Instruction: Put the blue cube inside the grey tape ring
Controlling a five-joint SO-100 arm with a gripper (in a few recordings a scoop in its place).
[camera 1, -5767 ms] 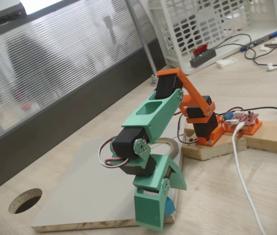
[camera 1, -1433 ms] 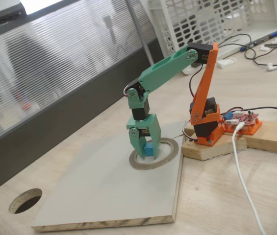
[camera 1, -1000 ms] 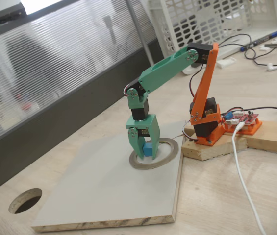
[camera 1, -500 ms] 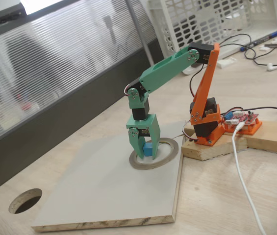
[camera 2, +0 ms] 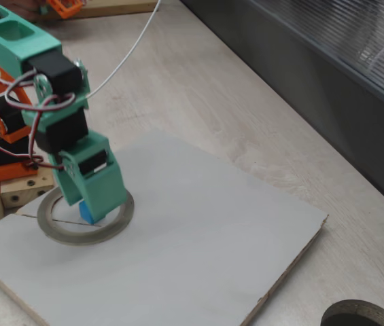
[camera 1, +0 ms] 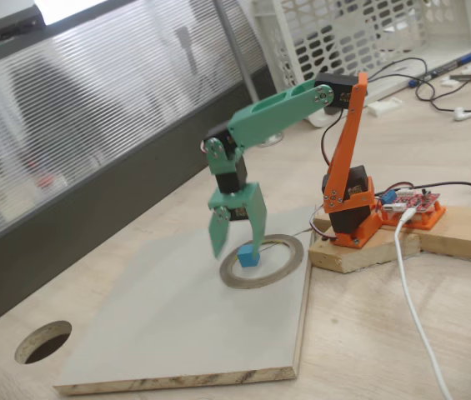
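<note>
One blue cube [camera 1: 248,258] is sitting on the pale board [camera 1: 160,333] inside the grey tape ring [camera 1: 281,268], toward the ring's left inner edge in a fixed view; in a fixed view [camera 2: 85,216] only a sliver of it is showing beneath a green finger. It is resting flat and free, with nothing clamping it, so the placing looks done. The ring [camera 2: 69,234] is lying flat near the board's right side, close to the wooden block [camera 1: 360,250] that is carrying the arm's orange base, probably so the short arm can reach it easily.

Hanging just above the cube, the tool [camera 1: 237,237] is standing with its jaws spread apart and holding nothing; one finger is pointing down beside the cube, the other is splaying out to the left. The green forearm is sloping down from the raised orange upper link, and the wrist is bending so the tool is pointing at the board. Far off at the near left, a round hole [camera 1: 43,342] is cutting through the tabletop.
</note>
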